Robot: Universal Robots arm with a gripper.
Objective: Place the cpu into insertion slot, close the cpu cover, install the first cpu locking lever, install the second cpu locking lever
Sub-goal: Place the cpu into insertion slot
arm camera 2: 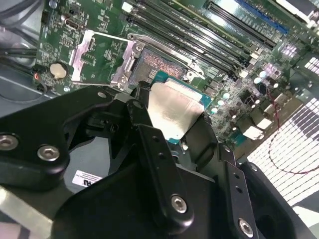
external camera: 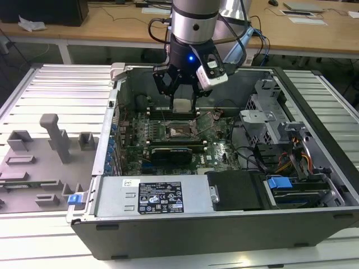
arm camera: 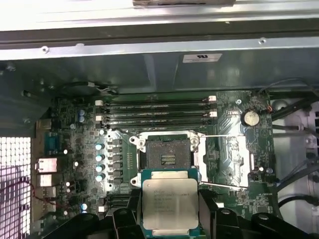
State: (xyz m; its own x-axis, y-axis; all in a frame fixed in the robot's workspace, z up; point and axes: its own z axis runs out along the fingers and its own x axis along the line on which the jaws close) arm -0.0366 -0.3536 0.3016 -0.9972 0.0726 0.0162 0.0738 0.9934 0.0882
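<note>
In the exterior view the arm comes down from the upper centre of the frame into an open computer case (external camera: 185, 238), which lies on a ribbed metal surface (external camera: 56, 84). The gripper (external camera: 183, 100) hangs over the green motherboard (external camera: 134, 143). Its fingers (arm camera: 209, 215) are clamped on two opposite edges of the cpu (arm camera: 170, 203), whose pale metal face points upward.

The cpu is held in the air, clear of the board. In the exterior view it sits just above the insertion slot (external camera: 179, 131) in the frame, near the middle. In the first wrist view the insertion slot is bare, with its dark contact field exposed. The cpu appears just beside it there and does not cover it.

The cpu cover (arm camera: 244, 162) is swung open off the slot and lies to the exterior view's right of it, with green board showing through its square window. Long black memory slots (arm camera: 157, 112) run between the insertion slot and the case wall.

A grey moulded fixture (external camera: 50, 151) rests on the surface at the left of the exterior frame, right beside the case.
</note>
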